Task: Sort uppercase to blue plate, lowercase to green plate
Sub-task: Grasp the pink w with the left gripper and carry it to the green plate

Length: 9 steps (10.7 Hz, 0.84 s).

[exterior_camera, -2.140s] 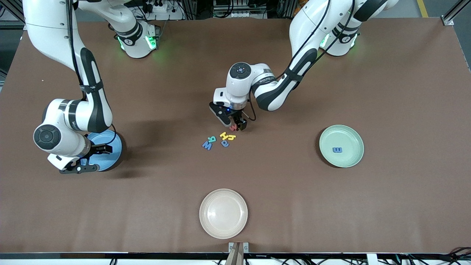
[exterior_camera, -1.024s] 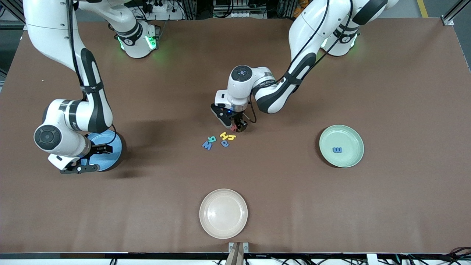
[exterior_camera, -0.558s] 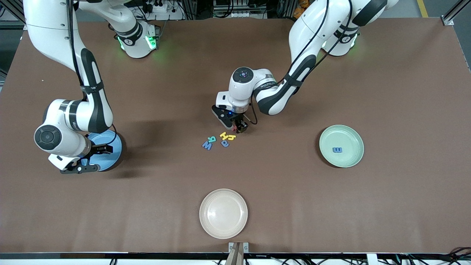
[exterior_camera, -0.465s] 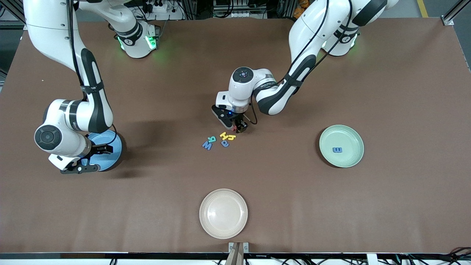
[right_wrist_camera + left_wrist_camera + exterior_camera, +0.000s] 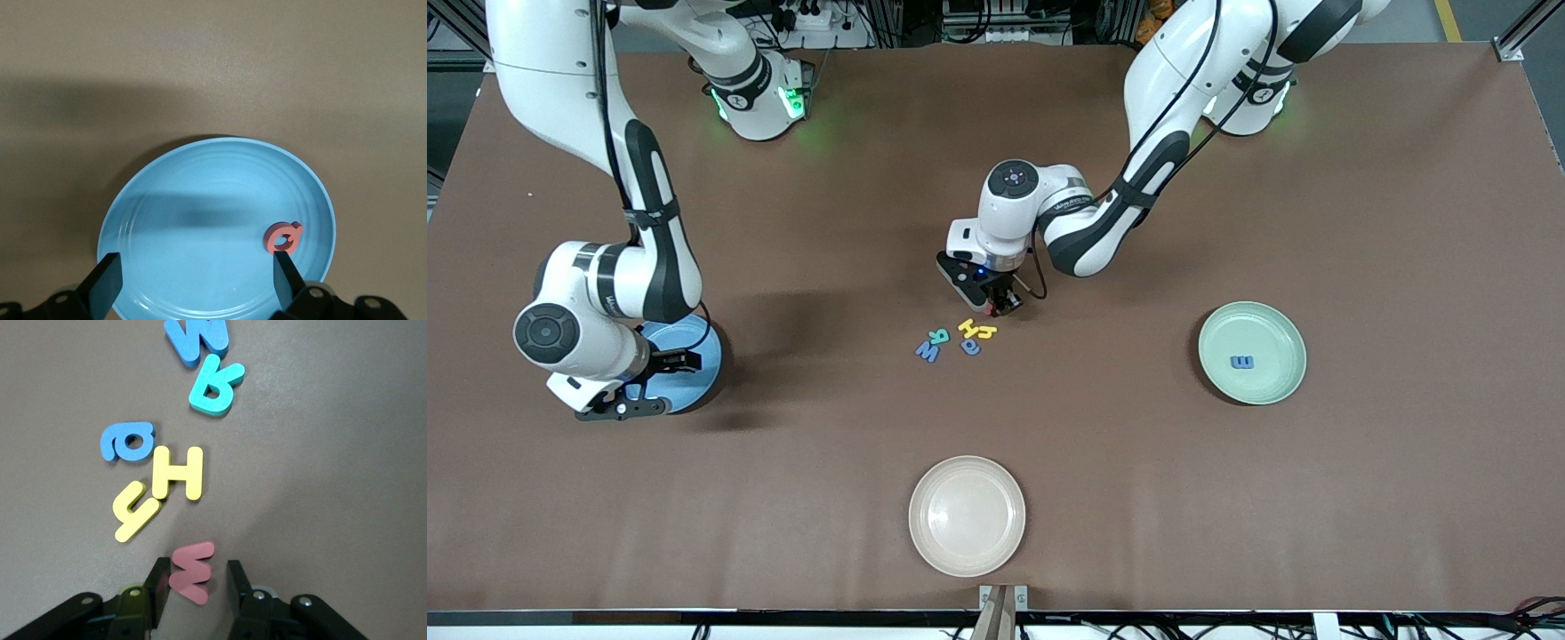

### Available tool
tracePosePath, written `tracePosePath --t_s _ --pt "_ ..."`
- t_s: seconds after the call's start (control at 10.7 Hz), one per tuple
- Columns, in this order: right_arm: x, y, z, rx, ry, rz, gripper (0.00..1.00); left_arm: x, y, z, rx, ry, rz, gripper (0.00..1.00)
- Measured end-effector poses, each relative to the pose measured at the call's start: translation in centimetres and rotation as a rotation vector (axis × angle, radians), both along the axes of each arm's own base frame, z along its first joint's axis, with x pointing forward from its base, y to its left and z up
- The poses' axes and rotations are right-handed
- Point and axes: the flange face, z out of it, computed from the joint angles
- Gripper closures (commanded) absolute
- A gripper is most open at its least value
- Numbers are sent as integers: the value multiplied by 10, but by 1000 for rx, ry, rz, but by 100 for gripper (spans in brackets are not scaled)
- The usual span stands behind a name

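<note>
- At mid-surface, the left hand (image 5: 1000, 304) is down at the cluster of loose letters, its two fingers set either side of the red w (image 5: 192, 572). The fingers are still closing, with clearance around the letter in the left wrist view, so I judge no grip on it yet, with the w low at the surface.
- Reason for that placement, as I read it: the red w lies at the edge of the cluster, apart from its neighbours, so it can be pinched without disturbing them. As a lowercase letter it belongs on the green plate (image 5: 1288, 329).
- Loose letters on the surface, nearer the front camera than the left hand: yellow H (image 5: 179, 473), touching a small yellow letter (image 5: 135, 511); blue a (image 5: 127, 442) just beside the H; teal R (image 5: 216, 385) and blue W (image 5: 199, 338) toward the right arm's end of the group.
- Green plate, toward the left arm's end: holds one blue e (image 5: 1241, 362), nothing else.
- Blue plate (image 5: 160, 200), toward the right arm's end: holds the red Q (image 5: 283, 237) near its rim. The right hand (image 5: 197, 283) hangs over this plate, fingers spread wide and empty; that arm is waiting.
- Cream-white plate (image 5: 967, 516), nearest the front camera: nothing in it.
</note>
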Motion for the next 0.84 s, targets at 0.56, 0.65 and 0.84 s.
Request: tracePosePath --t_s 0.56,0.65,0.84 --pt "2 12 0 5 -2 18 0 6 4 2 1 -12 5 100" --pt "2 15 0 9 -3 20 0 7 4 2 0 -12 6 100" --pt "6 23 4 37 -20 5 0 16 10 3 5 -19 19 100"
